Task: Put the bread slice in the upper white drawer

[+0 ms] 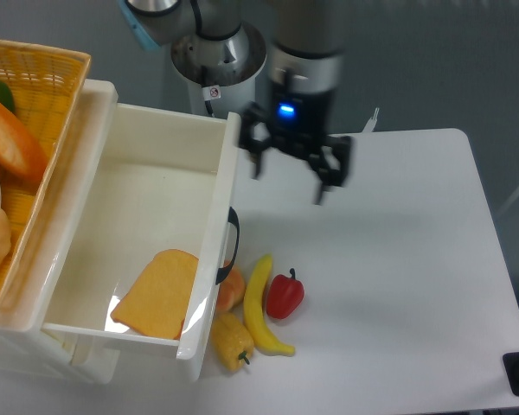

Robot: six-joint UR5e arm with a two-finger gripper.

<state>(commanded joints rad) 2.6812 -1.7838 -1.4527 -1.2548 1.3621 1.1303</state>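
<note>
The bread slice (158, 296) is a flat orange-yellow slice lying on the floor of the upper white drawer (152, 138), near its front right corner. The drawer is pulled open, and its black handle (231, 245) shows on the front panel. My gripper (287, 183) hangs above the white table to the right of the drawer's front panel. Its fingers are spread apart and hold nothing.
A woven yellow basket (48, 86) with a long orange loaf (13, 138) stands left of the drawer. On the table by the drawer front lie a banana (261, 304), a red pepper (285, 295), a yellow pepper (230, 341) and an orange piece (231, 290).
</note>
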